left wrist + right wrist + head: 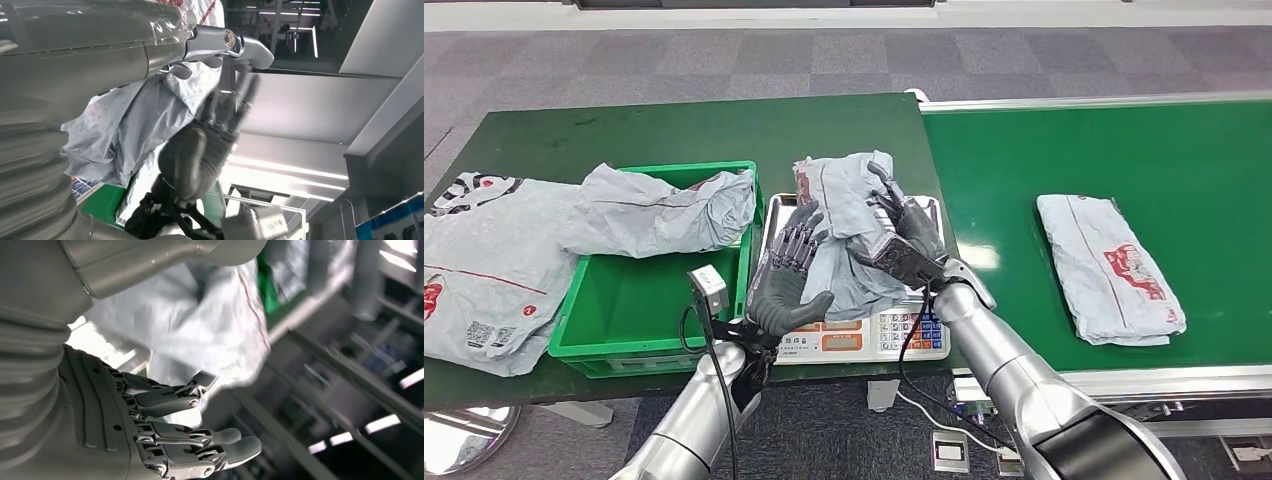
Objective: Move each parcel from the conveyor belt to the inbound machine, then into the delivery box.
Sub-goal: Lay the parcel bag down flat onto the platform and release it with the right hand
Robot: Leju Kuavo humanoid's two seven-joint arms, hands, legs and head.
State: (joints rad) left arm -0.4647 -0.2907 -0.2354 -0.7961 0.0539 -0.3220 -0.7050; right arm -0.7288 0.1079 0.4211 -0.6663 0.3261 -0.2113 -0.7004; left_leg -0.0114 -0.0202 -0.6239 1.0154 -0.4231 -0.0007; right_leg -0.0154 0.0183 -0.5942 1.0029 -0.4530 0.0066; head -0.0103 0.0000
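Head view. Nearest the camera are the two silver arms coming up from below. The left robot hand is raised over the near left part of the scale, palm toward the grey parcel that lies crumpled on the scale's steel tray; its fingers are spread and straight, touching or just beside the parcel's left edge, and I cannot tell which. The right robot hand is at the parcel's right side with fingers open and extended. Neither robot hand grips it.

Left of the scale stands a green crate on the dark green surface; a second grey bag is draped over the crate's far rim, and a larger grey bag lies on the surface to the crate's left. To the right, a third grey parcel lies flat on the bright green conveyor belt, well apart from the scale.

Left wrist view. The dark right robot hand is moving beside the grey parcel, fingers blurred.

Right wrist view. Dark fingers are extended and apart, near the parcel's pale plastic.
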